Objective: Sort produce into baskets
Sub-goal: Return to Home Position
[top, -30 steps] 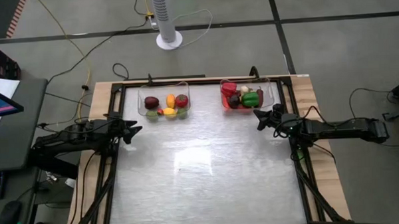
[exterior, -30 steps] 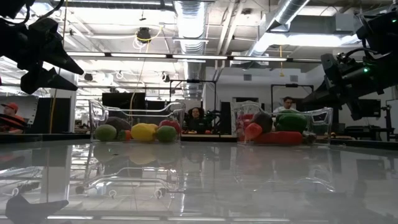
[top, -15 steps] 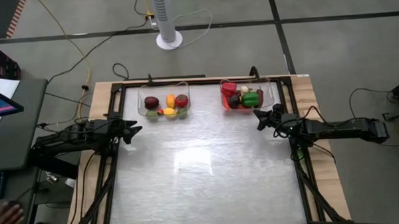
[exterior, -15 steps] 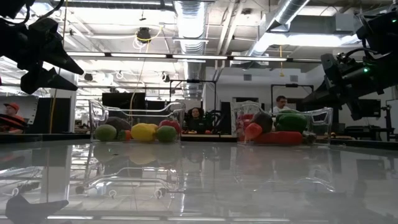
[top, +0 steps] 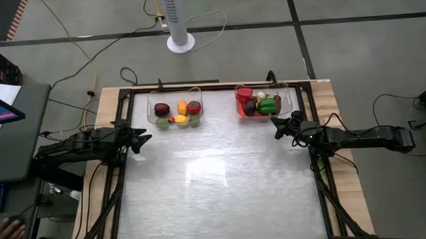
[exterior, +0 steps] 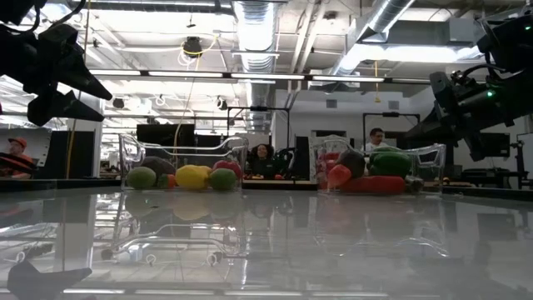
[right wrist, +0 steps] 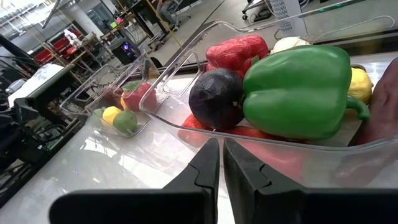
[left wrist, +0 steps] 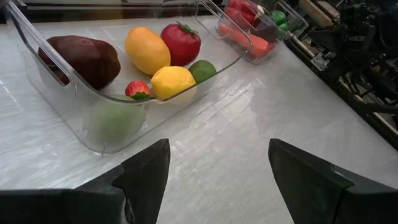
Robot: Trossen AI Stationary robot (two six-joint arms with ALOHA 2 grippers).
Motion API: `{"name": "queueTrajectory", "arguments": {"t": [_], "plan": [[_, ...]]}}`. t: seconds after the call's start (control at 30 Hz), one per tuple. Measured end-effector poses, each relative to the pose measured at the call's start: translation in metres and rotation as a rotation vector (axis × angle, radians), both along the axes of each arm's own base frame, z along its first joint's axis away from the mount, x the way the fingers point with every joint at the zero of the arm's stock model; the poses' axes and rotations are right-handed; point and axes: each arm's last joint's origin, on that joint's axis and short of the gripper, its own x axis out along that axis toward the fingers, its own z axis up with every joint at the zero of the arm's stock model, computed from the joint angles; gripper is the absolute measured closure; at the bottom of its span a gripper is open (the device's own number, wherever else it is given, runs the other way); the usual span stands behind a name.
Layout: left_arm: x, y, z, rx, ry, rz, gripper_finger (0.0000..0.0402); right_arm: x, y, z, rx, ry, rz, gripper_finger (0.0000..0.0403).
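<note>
Two clear baskets stand at the table's far side. The left basket (top: 175, 109) holds a dark purple piece (left wrist: 81, 59), a yellow-orange one (left wrist: 147, 50), a red tomato (left wrist: 181, 42), a lemon (left wrist: 172, 81), green pieces and a small strawberry (left wrist: 137, 89). The right basket (top: 263, 102) holds a green pepper (right wrist: 298, 93), a dark round piece (right wrist: 216, 98) and red pieces (right wrist: 236, 53). My left gripper (top: 144, 138) hovers open at the table's left edge, near the left basket. My right gripper (top: 277, 131) hovers shut at the right edge, just short of the right basket.
The steel tabletop (top: 215, 190) spreads bare in front of both baskets. A fan stand (top: 180, 41) and cables lie on the floor beyond the far edge. A person's hand (top: 7, 232) shows at the lower left, off the table. People sit in the room behind.
</note>
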Motion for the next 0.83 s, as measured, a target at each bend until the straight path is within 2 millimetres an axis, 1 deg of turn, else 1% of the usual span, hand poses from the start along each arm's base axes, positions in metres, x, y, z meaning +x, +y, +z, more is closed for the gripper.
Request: {"name": "queueTrajectory", "arguments": {"t": [0.83], "plan": [[0.0000,0.0000,0.0000,0.000,0.000,0.000,0.0141,0.0000,0.0000,0.0000,0.000,0.000,0.001,0.0351]]}}
